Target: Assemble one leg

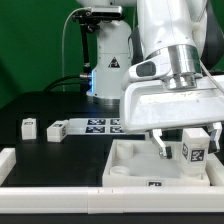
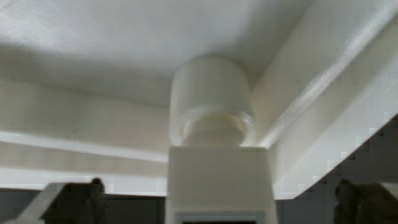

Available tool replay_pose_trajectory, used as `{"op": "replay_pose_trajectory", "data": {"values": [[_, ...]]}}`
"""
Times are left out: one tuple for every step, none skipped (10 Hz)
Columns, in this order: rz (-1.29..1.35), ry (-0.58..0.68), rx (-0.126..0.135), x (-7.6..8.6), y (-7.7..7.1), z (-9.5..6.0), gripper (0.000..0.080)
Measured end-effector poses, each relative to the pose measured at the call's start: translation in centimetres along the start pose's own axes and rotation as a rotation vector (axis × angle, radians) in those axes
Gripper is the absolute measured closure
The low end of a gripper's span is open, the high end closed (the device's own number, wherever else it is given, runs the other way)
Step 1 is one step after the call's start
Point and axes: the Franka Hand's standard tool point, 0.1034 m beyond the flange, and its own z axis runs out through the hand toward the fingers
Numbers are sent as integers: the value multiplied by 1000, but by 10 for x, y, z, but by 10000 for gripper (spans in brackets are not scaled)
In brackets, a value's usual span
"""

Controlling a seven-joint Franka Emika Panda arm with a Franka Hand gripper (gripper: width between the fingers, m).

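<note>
One leg (image 1: 193,150), a stubby white block with a black-and-white tag, stands upright at the corner of the large white panel (image 1: 128,160) on the exterior view's right. My gripper (image 1: 188,142) is straddling it, open, with a gap on each side between the fingers and the leg. In the wrist view the leg (image 2: 217,140) runs down the middle to a rounded end in the panel's corner (image 2: 107,110). The dark fingertips (image 2: 71,200) stand well clear of it on both sides. I cannot tell whether the leg is seated in the socket.
Two more legs (image 1: 28,127) (image 1: 56,129) lie on the black table at the exterior view's left. The marker board (image 1: 100,125) lies behind the panel. A white rail (image 1: 60,195) runs along the front edge. The robot base (image 1: 108,60) stands at the back.
</note>
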Motion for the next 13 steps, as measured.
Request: {"op": "replay_pose_trajectory", "data": {"values": [[0, 0, 0, 0, 0, 0, 151], [0, 0, 0, 0, 0, 0, 150], [0, 0, 0, 0, 0, 0, 150], [0, 0, 0, 0, 0, 0, 150], [0, 0, 0, 0, 0, 0, 150], [0, -3, 1, -1, 0, 0, 150], [29, -61, 6, -4, 1, 1, 150], [56, -73, 6, 7, 3, -3, 150], [105, -206, 32, 6, -6, -5, 150], [103, -309, 48, 10, -9, -8, 150], [109, -372, 58, 11, -8, -7, 150], [112, -506, 84, 6, -10, -10, 150], [114, -608, 108, 7, -12, -11, 150]]}}
